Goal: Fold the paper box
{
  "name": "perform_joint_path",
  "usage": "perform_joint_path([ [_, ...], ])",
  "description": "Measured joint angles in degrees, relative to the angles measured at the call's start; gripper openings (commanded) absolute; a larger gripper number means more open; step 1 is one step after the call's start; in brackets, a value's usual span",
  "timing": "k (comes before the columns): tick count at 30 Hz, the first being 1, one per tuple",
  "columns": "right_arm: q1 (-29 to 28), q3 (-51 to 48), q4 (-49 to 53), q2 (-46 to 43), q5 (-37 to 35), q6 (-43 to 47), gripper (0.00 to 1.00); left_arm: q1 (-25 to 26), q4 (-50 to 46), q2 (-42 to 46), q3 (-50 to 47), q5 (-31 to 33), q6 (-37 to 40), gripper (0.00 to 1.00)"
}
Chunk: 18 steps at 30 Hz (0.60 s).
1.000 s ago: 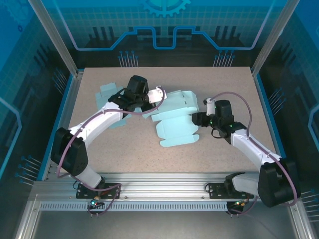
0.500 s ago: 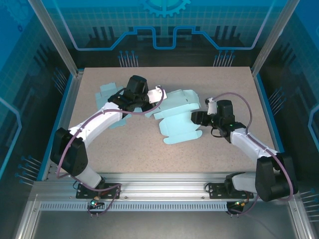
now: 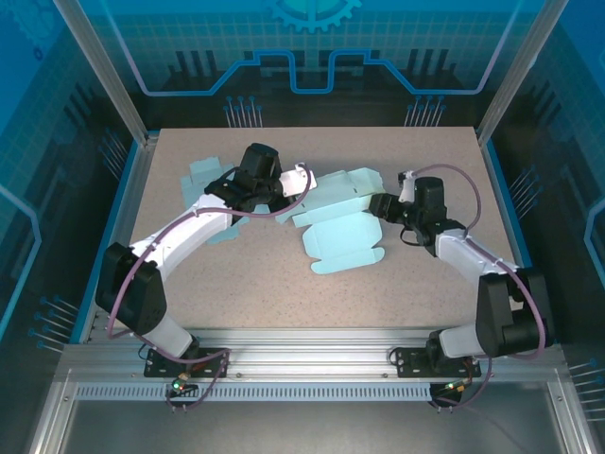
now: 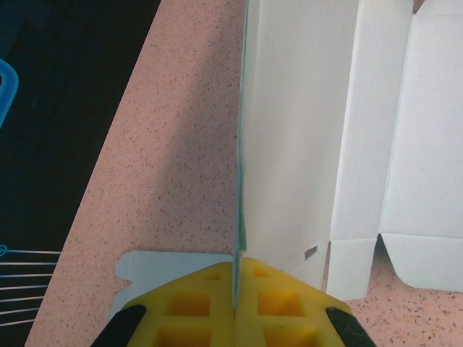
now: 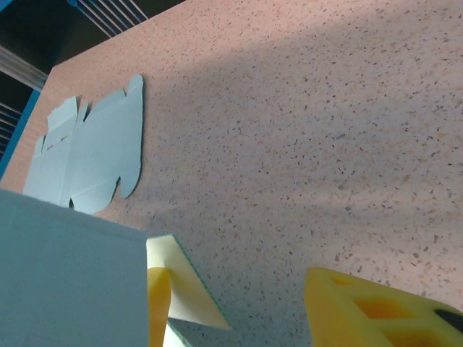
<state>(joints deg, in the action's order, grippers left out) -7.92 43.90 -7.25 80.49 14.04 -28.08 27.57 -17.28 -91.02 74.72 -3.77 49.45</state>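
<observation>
The paper box (image 3: pixel 338 227) is a light-blue cut blank, partly raised, lying mid-table. My left gripper (image 3: pixel 286 192) is shut on its left upright panel. In the left wrist view the yellow fingers (image 4: pixel 282 303) pinch the thin panel edge of the box (image 4: pixel 311 130), whose white inner side faces right. My right gripper (image 3: pixel 381 204) sits at the box's right edge, open. In the right wrist view a small flap (image 5: pixel 181 289) lies against the left finger (image 5: pixel 158 307), and the far finger (image 5: pixel 369 311) stands well apart, with the box wall (image 5: pixel 65 275) at the lower left.
A second flat blue blank (image 3: pixel 200 178) lies at the far left of the table, partly under my left arm, and shows as a flat sheet (image 5: pixel 94 155) on the speckled tabletop (image 5: pixel 304 144). Blue side rails (image 3: pixel 123 199) border the table.
My right gripper has moved away from me to the box's right edge, its jaws narrowing somewhat. The box's right side has shifted a little. The left gripper holds still.
</observation>
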Motion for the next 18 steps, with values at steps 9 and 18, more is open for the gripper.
perform_joint_path([
  [9, 0.0, 1.8, -1.3, 2.3, 2.6, -2.4, 0.36, 0.0, 0.1, 0.0, -0.7, -0.2, 0.0, 0.00],
  [18, 0.0, 2.0, -1.5, 2.5, 6.2, -5.0, 0.24, 0.0, 1.3, -0.9, -0.7, 2.5, -1.6, 0.00],
])
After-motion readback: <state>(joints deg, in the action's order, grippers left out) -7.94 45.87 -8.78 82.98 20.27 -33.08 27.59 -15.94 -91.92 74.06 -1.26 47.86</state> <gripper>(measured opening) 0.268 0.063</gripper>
